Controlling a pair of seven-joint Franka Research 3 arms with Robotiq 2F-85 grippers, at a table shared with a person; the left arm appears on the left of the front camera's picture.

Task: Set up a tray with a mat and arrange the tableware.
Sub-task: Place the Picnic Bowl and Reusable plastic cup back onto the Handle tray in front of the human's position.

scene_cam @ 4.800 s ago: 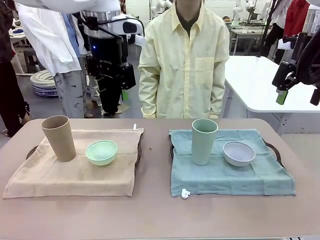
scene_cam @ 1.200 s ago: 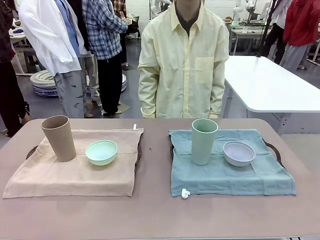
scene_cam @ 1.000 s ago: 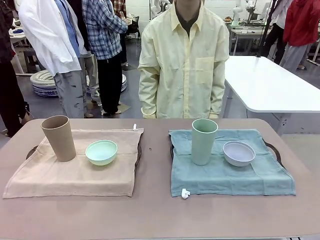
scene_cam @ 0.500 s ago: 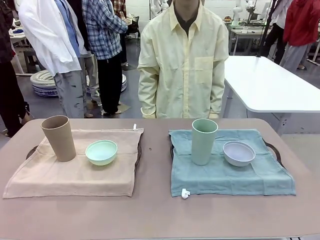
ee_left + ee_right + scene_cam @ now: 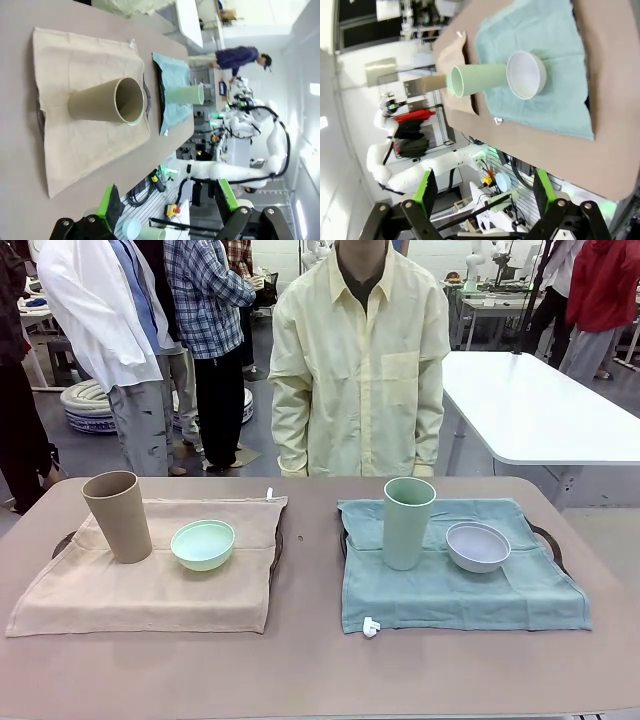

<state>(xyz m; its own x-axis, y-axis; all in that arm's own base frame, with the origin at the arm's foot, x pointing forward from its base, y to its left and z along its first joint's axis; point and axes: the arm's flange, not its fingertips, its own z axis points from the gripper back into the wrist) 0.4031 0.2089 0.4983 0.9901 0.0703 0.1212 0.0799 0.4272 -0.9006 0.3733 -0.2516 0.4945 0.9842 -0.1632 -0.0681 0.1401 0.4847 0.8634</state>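
Tableware, four pieces on two cloth-covered trays, listed largest first.

Table [image 5: 310,670]: brown top; both sets stand on it, well apart, with a bare strip between.

Tan mat [image 5: 150,580]: covers the left tray, whose dark rim [image 5: 62,540] peeks out at the edge. A small white tag [image 5: 268,494] sits at its far corner; no writing can be made out on it.

Blue mat [image 5: 450,590]: covers the right tray, dark rim [image 5: 548,540] showing. A white tag [image 5: 370,627] sits at its near corner, too small to read.

Tan cup [image 5: 118,516]: upright, long axis vertical, mouth up, at the far left of the tan mat.

Green cup [image 5: 407,522]: upright, at the left of the blue mat.

White bowl [image 5: 478,546]: mouth up, just right of the green cup, apart from it.

Mint bowl [image 5: 203,544]: mouth up, just right of the tan cup, apart from it.

Left gripper [image 5: 167,207]: fingers spread wide, nothing between them. It hangs high, well apart from the table; in the left wrist view the tan cup [image 5: 107,101] lies ahead of the fingers, so this arm is the nearer one for the tan set.

Right gripper [image 5: 482,195]: fingers likewise wide and empty, high above the table. In the right wrist view the green cup [image 5: 480,79] and white bowl [image 5: 526,75] lie ahead of it, so it is the nearer arm for the blue set.

Judgement: both settings look complete, mats laid and pieces placed; neither gripper is lined up for a straight descent onto an upright piece.

Brands, labels: none legible on any piece.
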